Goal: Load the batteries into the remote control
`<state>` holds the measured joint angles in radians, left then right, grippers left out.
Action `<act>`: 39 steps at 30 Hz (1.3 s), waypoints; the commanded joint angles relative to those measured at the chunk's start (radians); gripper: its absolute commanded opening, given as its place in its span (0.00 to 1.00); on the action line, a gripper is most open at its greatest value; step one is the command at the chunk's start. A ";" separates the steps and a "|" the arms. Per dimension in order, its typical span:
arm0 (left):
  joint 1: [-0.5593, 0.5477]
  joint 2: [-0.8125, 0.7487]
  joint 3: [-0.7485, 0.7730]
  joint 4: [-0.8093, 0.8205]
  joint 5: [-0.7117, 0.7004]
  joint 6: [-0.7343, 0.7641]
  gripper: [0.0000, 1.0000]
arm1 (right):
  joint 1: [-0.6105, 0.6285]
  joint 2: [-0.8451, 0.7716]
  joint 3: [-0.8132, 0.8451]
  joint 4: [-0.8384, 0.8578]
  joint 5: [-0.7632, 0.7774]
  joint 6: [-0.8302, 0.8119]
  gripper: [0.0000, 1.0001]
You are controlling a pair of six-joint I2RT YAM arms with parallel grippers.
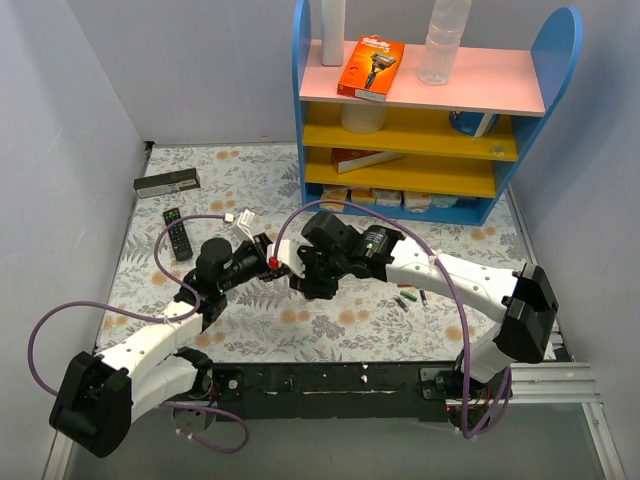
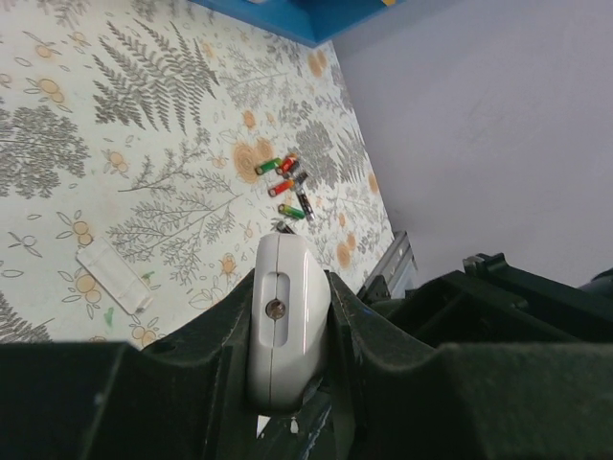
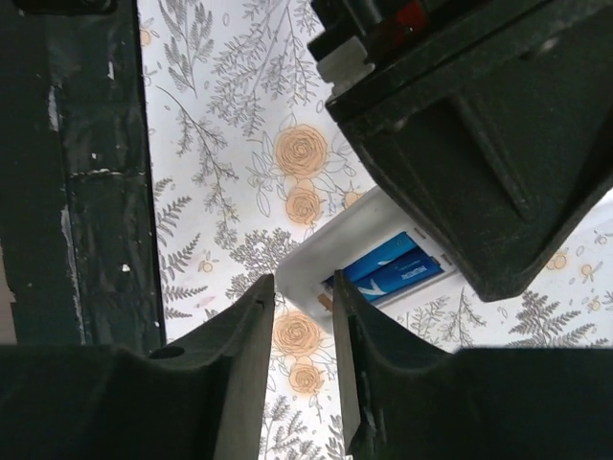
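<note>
Left gripper: jaws clamped on the small slim white rectangular remote control, one finger on each long side. The remote is held in the air above the fern-and-rose printed tablecloth, near the table's middle.

Right gripper: the two fingers stand a narrow gap apart. Cloth shows through the gap and nothing lies between them. The tips sit at the near corner of the remote's open underside. I cannot tell whether they touch it.

Cells in the remote: 2 blue-wrapped cylindrical batteries, side by side in the open compartment. The rest of the compartment is hidden behind the left gripper's dark body.

Loose cells: one cluster of tiny red, green and black wrapped cells lying on the cloth well to the right of both grippers, beside the right forearm in the top view. At least 5 can be counted. They overlap, so an exact count is not possible.

Back cover: 1 small flat white strip, lying on the cloth apart from the cluster.

Other items, one of each:
- a black remote with coloured buttons, at the far left
- a long dark flat box, beyond the black remote
- a blue-sided shelf unit, at the back
- an orange carton and a clear plastic bottle, both on the shelf unit's pink top board
</note>
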<state>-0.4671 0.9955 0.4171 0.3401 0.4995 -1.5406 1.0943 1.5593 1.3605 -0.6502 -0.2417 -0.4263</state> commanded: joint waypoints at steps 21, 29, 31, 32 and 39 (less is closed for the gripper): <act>0.012 -0.474 -0.153 -0.418 -0.487 -0.013 0.00 | -0.096 -0.016 -0.170 0.204 0.355 0.629 0.64; 0.012 -0.578 -0.143 -0.529 -0.558 0.004 0.00 | -0.019 0.180 -0.115 0.212 0.427 0.621 0.58; 0.012 -0.581 -0.140 -0.536 -0.556 0.007 0.00 | -0.007 0.215 -0.107 0.196 0.447 0.621 0.54; 0.012 -0.583 -0.141 -0.538 -0.553 0.005 0.00 | -0.004 0.223 -0.110 0.195 0.452 0.618 0.53; 0.010 -0.574 -0.143 -0.530 -0.544 0.004 0.00 | 0.001 0.275 -0.130 0.215 0.470 0.618 0.45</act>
<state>-0.4599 0.4236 0.2623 -0.1940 -0.0311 -1.5471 1.0946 1.8141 1.2045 -0.4526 0.1879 0.1818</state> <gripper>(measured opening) 0.260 0.466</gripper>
